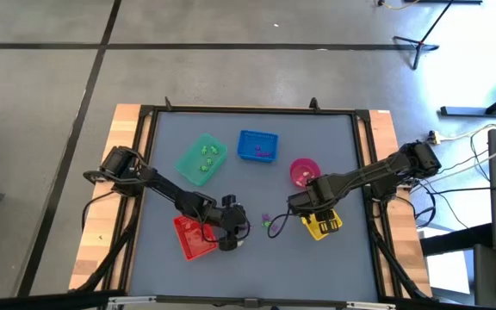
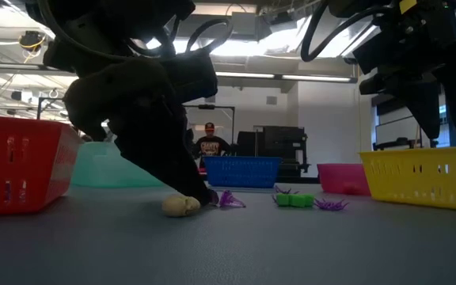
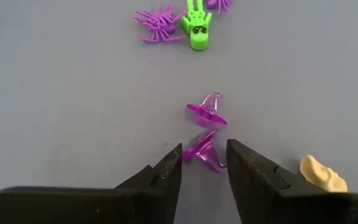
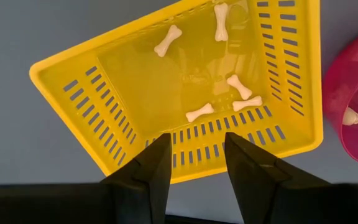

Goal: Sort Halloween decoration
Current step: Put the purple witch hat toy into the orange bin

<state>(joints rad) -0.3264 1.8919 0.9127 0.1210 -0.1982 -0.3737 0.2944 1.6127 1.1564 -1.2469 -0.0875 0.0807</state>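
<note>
Two purple witch hats (image 3: 205, 134) before left claw (image 3: 205, 163).

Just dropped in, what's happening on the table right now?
The left gripper is down at the table, open, its fingers on either side of a purple witch hat, with a second purple hat just beyond and a cream skull off to one side. Purple spiders and a green skeleton lie loose nearby. The right gripper hangs open above the yellow tray, which holds white bones.

One camera looks straight down on the table (image 1: 257, 172). Another sits at tabletop level. Both wrist cameras look close down, and all share the table
</note>
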